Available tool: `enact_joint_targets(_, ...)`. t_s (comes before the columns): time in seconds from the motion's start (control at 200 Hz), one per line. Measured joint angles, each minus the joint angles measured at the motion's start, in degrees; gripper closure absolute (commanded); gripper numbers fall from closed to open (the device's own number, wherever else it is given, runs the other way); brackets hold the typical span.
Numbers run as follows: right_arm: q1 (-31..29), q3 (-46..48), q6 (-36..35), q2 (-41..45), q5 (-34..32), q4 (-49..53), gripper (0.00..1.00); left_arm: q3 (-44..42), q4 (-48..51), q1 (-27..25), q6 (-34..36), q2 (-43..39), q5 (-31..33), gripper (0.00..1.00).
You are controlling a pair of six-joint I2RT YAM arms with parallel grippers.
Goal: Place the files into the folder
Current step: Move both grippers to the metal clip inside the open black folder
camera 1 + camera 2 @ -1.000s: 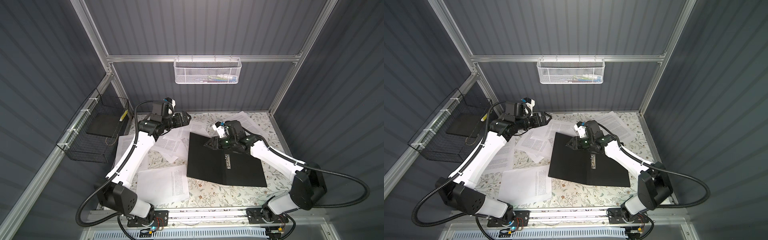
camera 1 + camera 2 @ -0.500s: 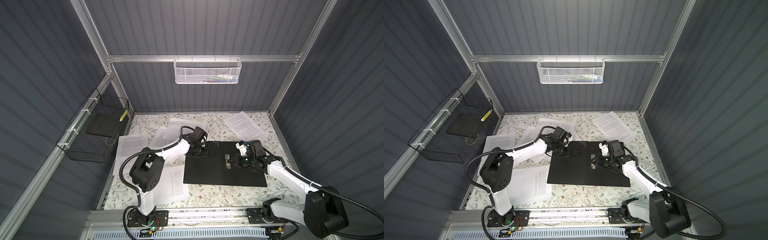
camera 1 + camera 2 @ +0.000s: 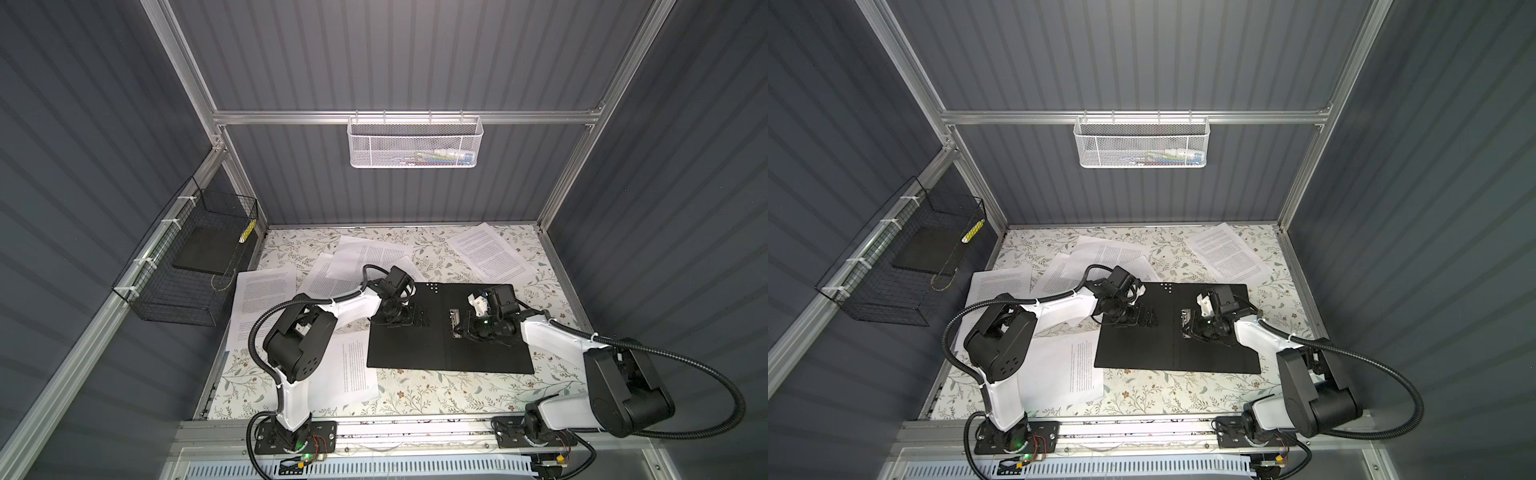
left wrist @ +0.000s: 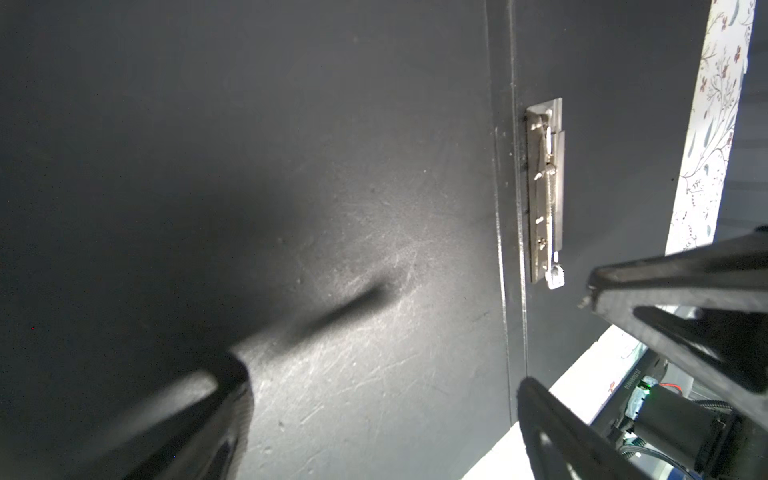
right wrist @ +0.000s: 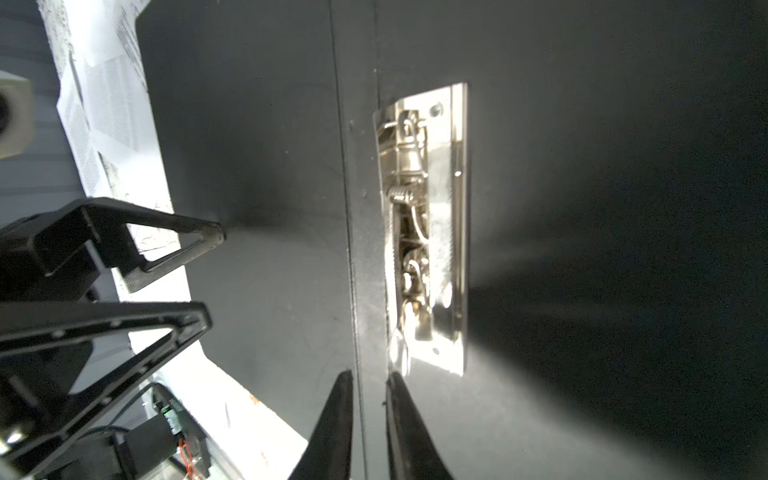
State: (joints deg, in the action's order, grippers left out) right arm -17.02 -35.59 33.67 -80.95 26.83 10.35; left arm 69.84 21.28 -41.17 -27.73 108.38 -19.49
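While left jaws hang spread over the flat black-lined folder [image 3: 415, 353], right jaws (nearly together, empty) should catch the silvery metal clip [image 5: 449, 208] by its lever, squarely.

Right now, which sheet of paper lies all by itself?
The sheet in the far right corner; the other sheets crowd together left of the folder.

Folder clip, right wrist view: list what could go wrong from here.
1. The right gripper, jaws nearly together with nothing visibly between them, sits at the end of the metal clip. It may slip off the lever instead of lifting it.
2. The left gripper, wide open, seems to rest on the folder. If it lifts, the folder could slide.
3. The files lie flat and overlapping outside the folder. A pick may crease one or drag two.
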Motion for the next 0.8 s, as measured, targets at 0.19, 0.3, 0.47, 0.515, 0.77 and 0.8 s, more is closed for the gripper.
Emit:
enact_joint_targets(0.19, 0.11, 0.17, 0.04, -2.62, -0.31, -2.32, 0.83, -1.57, -1.49, 0.00, -0.17, -1.01, 0.85, 0.00)
enact_joint_targets(0.3, 0.26, 0.26, 0.22, -3.56, -0.39, -3.43, 0.85, -1.92, -1.90, 0.00, -0.42, -1.22, 1.05, 0.00)
enact_joint_targets(0.47, 0.33, 0.66, 0.44, -4.68, -0.22, -4.74, 0.87, -2.03, -2.08, 0.00, -0.59, -1.25, 1.07, 0.00)
enact_joint_targets(0.515, 0.33, 0.83, 0.46, -4.74, -0.09, -5.09, 0.87, -2.05, -2.08, 0.00, -0.61, -1.25, 1.07, 0.00)
enact_joint_targets(0.77, 0.55, 2.51, 1.14, -4.35, 1.07, -7.58, 0.85, -2.05, -2.21, 0.00, -1.31, -1.25, 1.33, 0.00)
enact_joint_targets(0.8, 0.55, 2.71, 1.18, -4.22, 1.22, -7.72, 0.85, -2.03, -2.25, 0.00, -1.42, -1.25, 1.36, 0.00)
